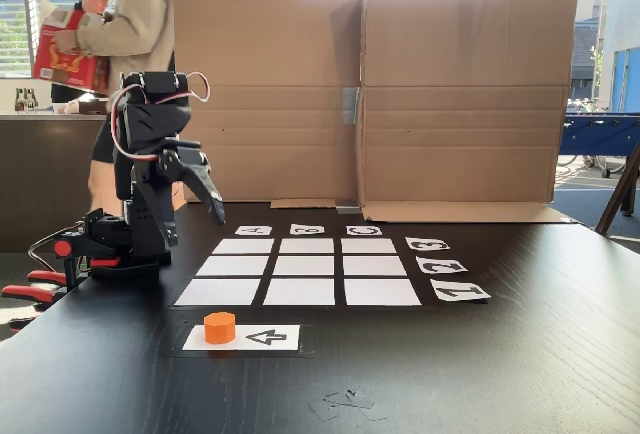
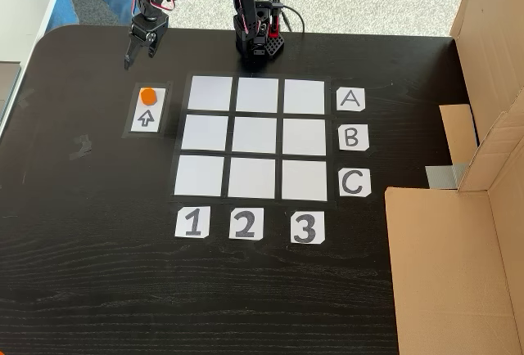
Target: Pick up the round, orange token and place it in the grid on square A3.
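While the orange token [image 1: 219, 327] sits on the end of the white arrow card [image 1: 262, 337] that the arrowhead points to, the black arm's gripper [image 1: 207, 194] hangs above the dark table [image 1: 480, 374], apart from the token and touching nothing. In a fixed view from above, the token [image 2: 147, 95] lies at the top of that same arrow card [image 2: 147, 110], and the gripper [image 2: 135, 51] is just beyond the card's token end, pointing down toward the tabletop. Its two fingers [image 2: 152, 42] stand wide apart with nothing between them.

Beside the arrow card lies the grid [image 2: 255, 137], nine blank white rectangles with black gaps. Letter cards A [image 2: 350, 99], B [image 2: 352, 137] and C [image 2: 353, 182] line the side of the grid away from the arrow card, and number cards 1 [image 2: 191, 222], 2 [image 2: 244, 224] and 3 [image 2: 305, 226] line its lower edge in this view. Square A3 [image 2: 305, 95], the corner cell next to card A and in line with card 3, is bare. The arm's base [image 2: 258, 42] stands just past the grid's upper edge.

In a fixed view from table height, a folded cardboard wall [image 1: 440, 104] rises behind the grid [image 1: 300, 266], and two people [image 1: 120, 24] stand behind the arm, one holding a red box [image 1: 62, 54].
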